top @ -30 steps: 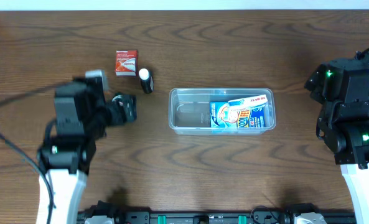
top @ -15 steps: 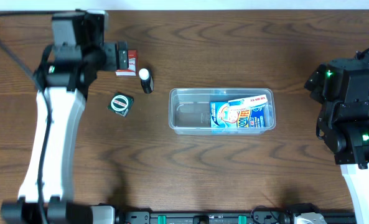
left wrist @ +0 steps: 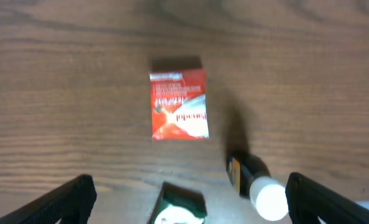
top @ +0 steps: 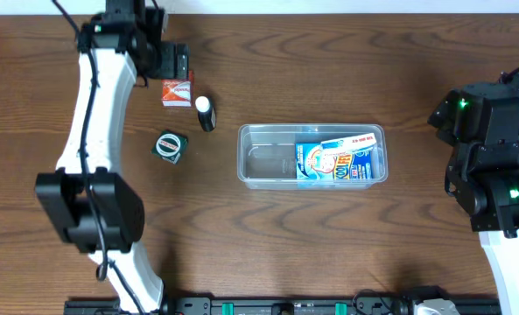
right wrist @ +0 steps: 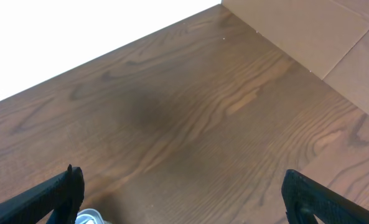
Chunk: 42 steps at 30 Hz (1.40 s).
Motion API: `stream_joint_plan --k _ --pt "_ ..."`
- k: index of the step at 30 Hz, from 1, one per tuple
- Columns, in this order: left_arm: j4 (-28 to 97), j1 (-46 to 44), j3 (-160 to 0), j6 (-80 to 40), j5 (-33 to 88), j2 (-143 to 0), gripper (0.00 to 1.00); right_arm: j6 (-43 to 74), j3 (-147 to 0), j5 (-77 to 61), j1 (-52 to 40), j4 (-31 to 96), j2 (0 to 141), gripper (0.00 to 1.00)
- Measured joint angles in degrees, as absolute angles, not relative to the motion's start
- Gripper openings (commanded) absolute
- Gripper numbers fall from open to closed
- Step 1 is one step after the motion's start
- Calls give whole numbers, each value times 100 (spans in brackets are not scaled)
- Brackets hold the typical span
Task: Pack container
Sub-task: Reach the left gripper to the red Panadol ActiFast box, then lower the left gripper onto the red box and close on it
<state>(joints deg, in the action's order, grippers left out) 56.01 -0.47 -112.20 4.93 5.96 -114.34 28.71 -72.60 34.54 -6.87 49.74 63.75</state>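
The left gripper (left wrist: 190, 182) is spread wide, its two dark fingers (left wrist: 72, 199) at the lower corners of the wrist view, and it holds nothing. It hangs in the air over the far left of the table (top: 329, 245), just past the red box (left wrist: 178, 104), which lies flat and untouched. The right gripper (right wrist: 181, 180) is likewise spread wide and holds nothing, looking out over bare wood at the right side of the table.

Beside the red box, just to its right and nearer the robot, lies one black bottle (top: 206, 113) with a white cap. Nearer still sits one small square green and black box with a round white label. It may be a tape measure, but both views are too blurred to be sure. These three things lie apart from one another.

The one container (top: 263, 162) stands in the middle of the table, well right of the loose things and well apart from both grippers. Inside it, at its right end, lie two blue and white packets, one partly on the other. The left half of the container is bare.

A second ago the left arm (top: 97, 114) was folded low over the green and black box, hiding most of it. Half a second ago it had reached up so that the gripper covered the left edge of the red box. Now it is stretched farther toward the back edge, and the gripper hides the red box's far edge. The right arm (top: 491, 166), container, packets, red box and bottle have not moved.
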Motion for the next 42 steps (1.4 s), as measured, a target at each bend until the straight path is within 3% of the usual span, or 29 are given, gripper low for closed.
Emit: stream_joint_plan --k 7,12,42 --pt "6770 -47 -12814 274 598 -12195 98 2871 -7260 3454 -687 4974 6375 99" --pt "7019 -47 -12914 250 598 -12648 98 2871 -7260 3454 -687 4974 6375 99" --pt "6477 -43 -12914 290 355 -14051 99 2871 -7260 3454 -687 4974 6375 99"
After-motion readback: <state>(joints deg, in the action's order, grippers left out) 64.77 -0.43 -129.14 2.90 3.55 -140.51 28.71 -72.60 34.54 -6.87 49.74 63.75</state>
